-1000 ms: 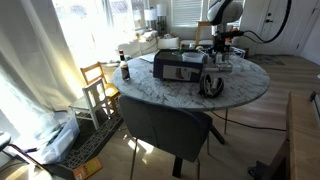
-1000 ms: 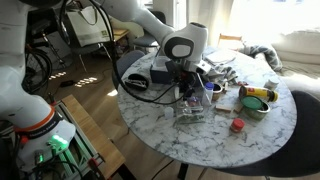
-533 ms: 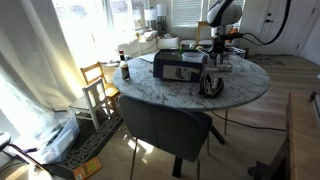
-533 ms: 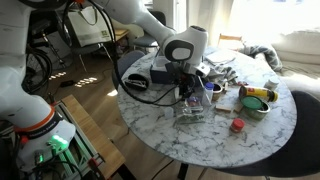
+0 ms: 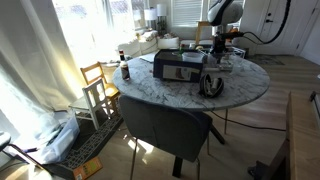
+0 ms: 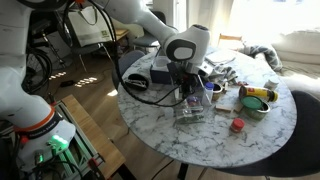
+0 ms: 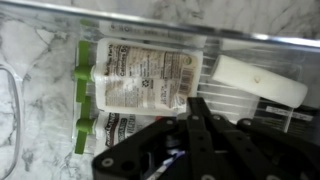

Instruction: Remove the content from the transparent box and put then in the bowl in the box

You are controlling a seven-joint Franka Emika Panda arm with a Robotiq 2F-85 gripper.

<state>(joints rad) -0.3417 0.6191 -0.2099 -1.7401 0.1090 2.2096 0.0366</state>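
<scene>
Showing gripper above pouches in the clear box; jaws shut. A shallow pinch may slip, or drag the light box.

The gripper hides most of one pouch. In an exterior view, what lies in the clear box is too small to tell.

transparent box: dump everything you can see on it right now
The transparent box is a small, clear, glassy plastic container standing upright on the marble table, directly beneath the gripper. In the wrist view its thin rim frames two white printed pouches with green caps, lying flat side by side, and a white block. The fingers hang over the contents; whether they touch anything cannot be told.
</scene>
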